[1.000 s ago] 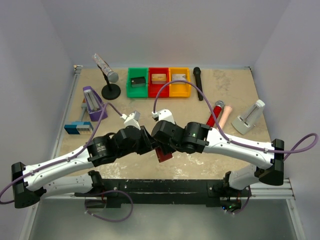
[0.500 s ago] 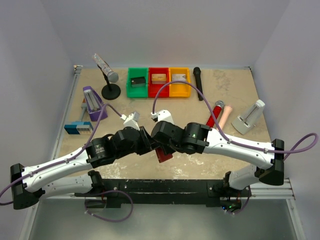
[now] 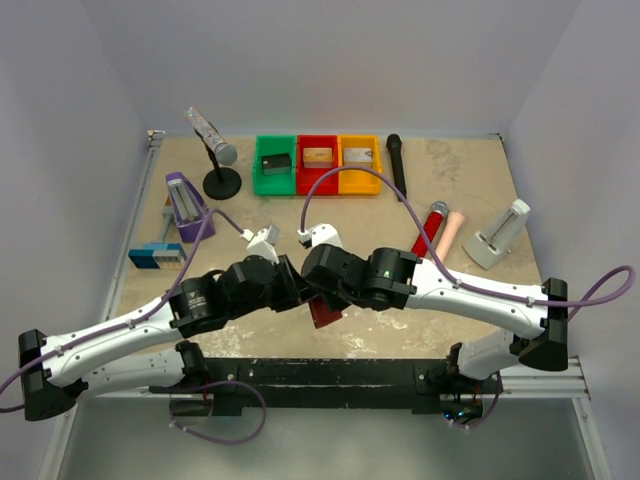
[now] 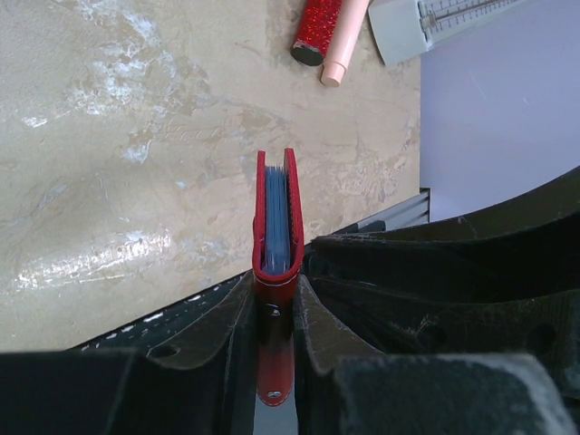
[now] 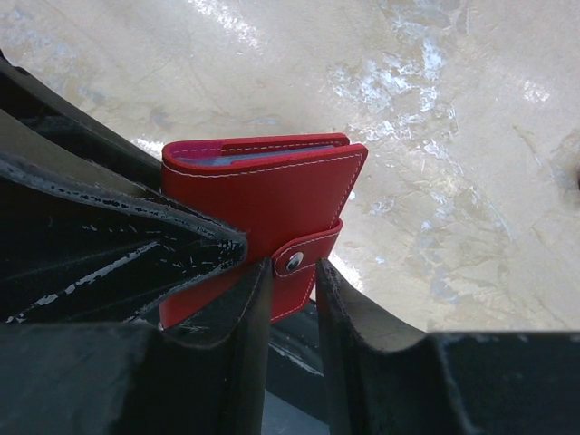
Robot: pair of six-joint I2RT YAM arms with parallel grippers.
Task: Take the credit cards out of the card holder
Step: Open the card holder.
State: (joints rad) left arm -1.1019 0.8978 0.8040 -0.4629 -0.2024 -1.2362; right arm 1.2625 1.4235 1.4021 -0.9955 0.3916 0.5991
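text: none legible in any view | brands, numbers, signs: none | closest thing: fine tick marks on the grey scaled piece [image 4: 408, 32], up and right of the card holder [image 4: 276, 227], too small to read

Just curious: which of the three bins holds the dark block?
The green bin, leftmost of three; the red bin and yellow bin hold paler blocks.

Dark red card holder [image 3: 325, 308], folded shut and standing on edge at lower centre of the overhead view, clamped by the left hand [image 4: 275, 290]. Its tab strap [image 5: 308, 254] is snapped closed. Pale blue pocket layers [image 4: 276, 217] show between the covers; the credit cards cannot be made out.
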